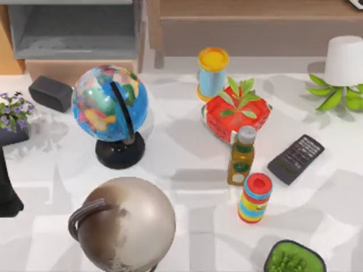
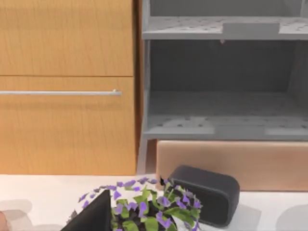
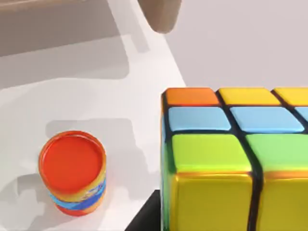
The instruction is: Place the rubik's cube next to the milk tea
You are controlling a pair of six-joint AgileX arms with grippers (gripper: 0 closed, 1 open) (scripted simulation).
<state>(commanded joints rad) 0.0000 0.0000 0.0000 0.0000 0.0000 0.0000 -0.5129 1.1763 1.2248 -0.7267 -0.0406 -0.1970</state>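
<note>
The rubik's cube (image 3: 231,159) sits very close in the right wrist view, with yellow, green, blue and orange tiles showing. It hangs above the white table, held by my right gripper; a dark finger (image 3: 144,219) shows at its lower edge. The milk tea (image 1: 255,198), a striped can with a red lid, stands upright at the table's front right. In the right wrist view the milk tea (image 3: 73,172) is below and beside the cube, apart from it. My left arm (image 1: 8,192) is parked at the table's left edge.
An olive oil bottle (image 1: 241,157) stands just behind the milk tea. A black remote (image 1: 295,158), a red box with a plant (image 1: 236,113), a yellow-lidded can (image 1: 212,72), two globes (image 1: 110,105) (image 1: 127,224), a black speaker (image 1: 50,93) and a green black-rimmed object (image 1: 294,258) crowd the table.
</note>
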